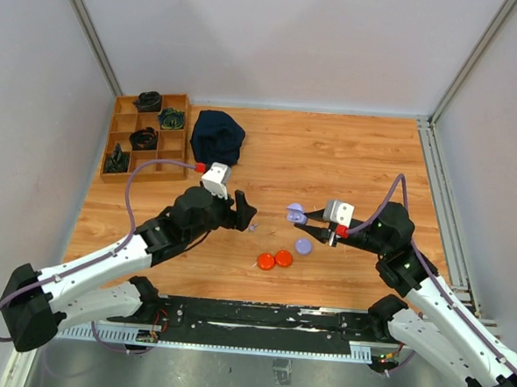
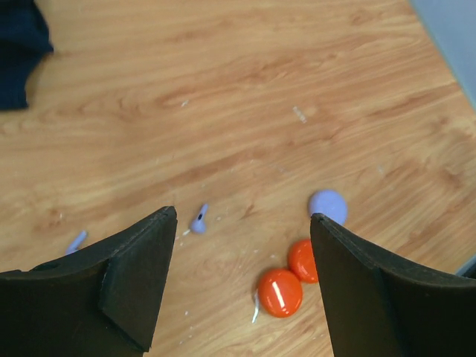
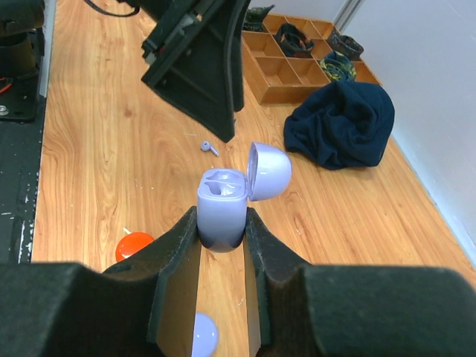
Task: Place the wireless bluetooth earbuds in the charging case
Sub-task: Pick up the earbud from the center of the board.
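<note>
The lavender charging case [image 3: 222,204] stands upright with its lid [image 3: 268,169] flipped open, and my right gripper [image 3: 222,223] is shut on its body. From above, the case [image 1: 294,213] hangs just over the table's middle. A tiny lavender earbud [image 2: 199,220] lies on the wood below and between the fingers of my left gripper [image 2: 244,217], which is open and holds nothing. A second lavender bit [image 2: 76,242] lies further left. The same earbud [image 3: 209,147] shows beyond the case, near the left fingers [image 3: 216,82].
Two orange discs [image 2: 280,292] [image 2: 303,260] and a lavender disc [image 2: 328,204] lie near the right finger. A dark blue cloth [image 1: 217,137] and a wooden compartment tray [image 1: 172,136] of dark items sit at the back left.
</note>
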`<move>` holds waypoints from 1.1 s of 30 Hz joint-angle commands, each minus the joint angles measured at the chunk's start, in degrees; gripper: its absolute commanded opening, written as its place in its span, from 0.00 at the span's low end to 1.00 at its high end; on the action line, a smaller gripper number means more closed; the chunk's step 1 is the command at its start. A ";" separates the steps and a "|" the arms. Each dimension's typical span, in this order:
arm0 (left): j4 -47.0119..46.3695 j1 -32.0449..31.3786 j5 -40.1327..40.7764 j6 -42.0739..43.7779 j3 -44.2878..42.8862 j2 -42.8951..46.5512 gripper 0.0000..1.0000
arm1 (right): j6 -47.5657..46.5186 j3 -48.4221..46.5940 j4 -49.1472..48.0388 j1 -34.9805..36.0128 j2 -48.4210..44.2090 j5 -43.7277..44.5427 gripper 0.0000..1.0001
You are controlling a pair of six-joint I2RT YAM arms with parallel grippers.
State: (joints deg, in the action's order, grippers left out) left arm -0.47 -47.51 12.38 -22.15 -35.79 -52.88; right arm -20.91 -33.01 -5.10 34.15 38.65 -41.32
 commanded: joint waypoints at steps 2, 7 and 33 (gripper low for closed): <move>2.19 0.64 2.95 -6.23 1.07 -6.20 0.78 | -0.98 1.09 0.84 0.53 -0.61 2.39 0.06; 0.83 1.01 0.41 -5.99 -2.09 -15.17 0.78 | -1.13 1.16 1.53 0.49 -0.34 3.60 0.06; 11.27 3.70 -11.30 -5.64 -22.10 -47.26 0.76 | -1.07 1.40 1.66 0.54 -0.73 7.06 0.05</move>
State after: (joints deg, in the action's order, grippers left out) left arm 5.98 -44.05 3.66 -28.34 -56.01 -99.39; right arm -21.26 -32.18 -2.63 34.13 38.57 -35.29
